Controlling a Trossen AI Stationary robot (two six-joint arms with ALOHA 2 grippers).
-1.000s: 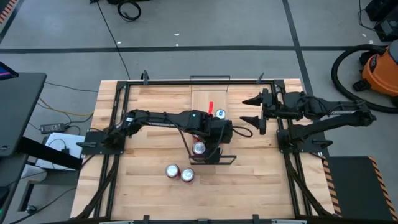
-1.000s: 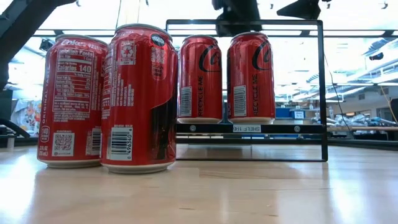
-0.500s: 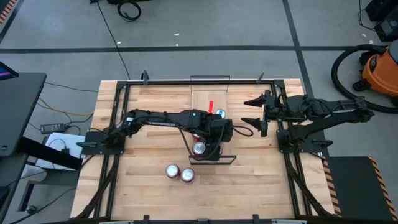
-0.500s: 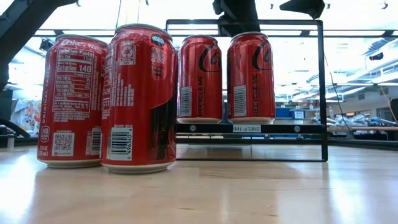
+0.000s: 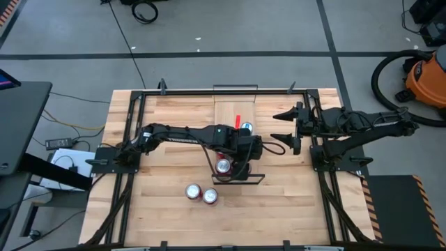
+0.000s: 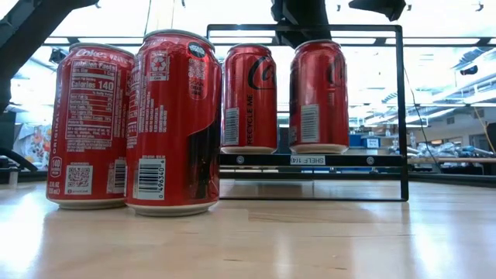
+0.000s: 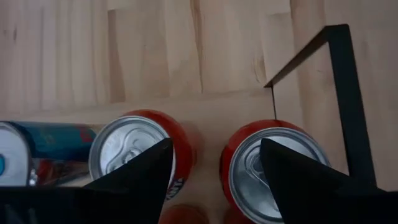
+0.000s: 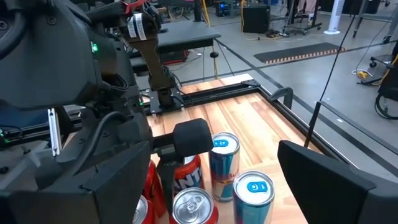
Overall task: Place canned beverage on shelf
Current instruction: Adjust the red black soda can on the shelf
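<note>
The shelf [image 5: 226, 111] is a narrow light-wood board with black wire rails [image 6: 401, 116]. Two red cans [image 6: 249, 97] [image 6: 318, 97] stand upright on its near end. In the left wrist view their tops [image 7: 134, 149] [image 7: 273, 165] show below my fingers. My left gripper [image 7: 214, 142] is open and points down above these two cans; in the low view [image 6: 302, 12] it reaches down to the right-hand can's top. My right gripper [image 5: 277, 124] is open and empty at the table's right side.
Two more red cans [image 5: 193, 191] [image 5: 209, 196] stand on the tabletop near the front edge, close to the low camera [image 6: 174, 124]. Blue cans [image 5: 246, 127] stand farther back on the shelf. An orange vacuum [image 5: 425, 77] stands on the floor at the right.
My left gripper has stayed over the right-hand can on the shelf. That can has slid a little toward the table's right edge and turned about, still upright. The other can on the shelf has stayed put.
</note>
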